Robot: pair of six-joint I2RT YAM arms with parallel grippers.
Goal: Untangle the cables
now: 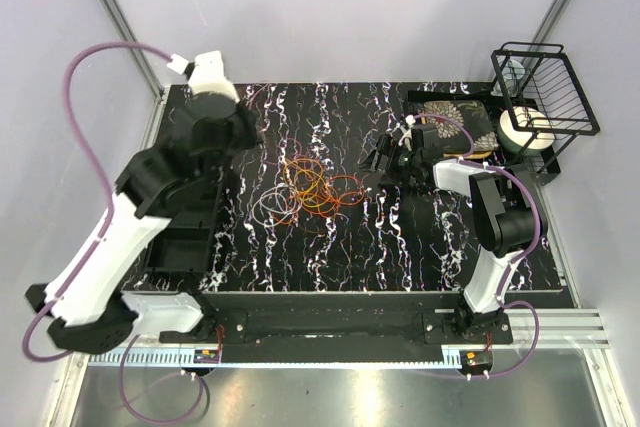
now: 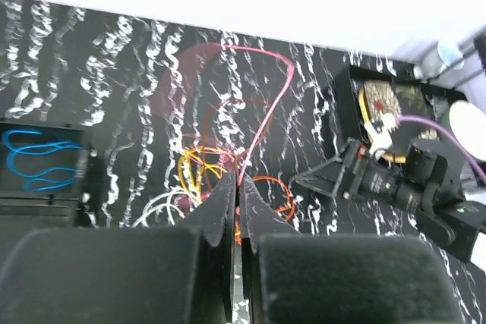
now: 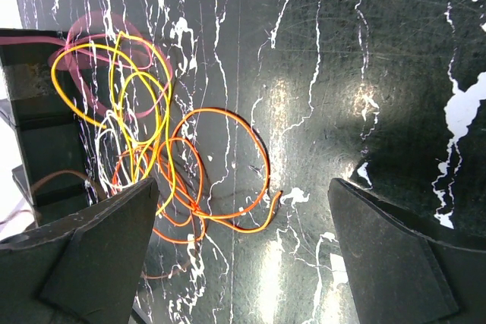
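Centrally in the top view, our cables (image 1: 312,187) lie on the table (image 1: 400,247) as a loose tangle of orange, yellow and pale loops, spread mostly left to right. Our left gripper (image 2: 238,180) pinches a pink strand (image 2: 267,121) running toward the frame's top. Our right gripper (image 3: 241,218) gapes wide over an orange loop.

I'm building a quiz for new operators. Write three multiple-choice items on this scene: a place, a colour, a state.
1. Where does the blue cable lie? A in the black tray; B on the floor; C on a plate.
2. What colour is the cable in the left tool? A yellow; B pink; C blue.
3. The right tool is: A open; B shut; C gripping a cable.
Answers: 1 A, coiled inside it; 2 B, the pink cable leaves its shut tips; 3 A, fingers wide apart, empty.
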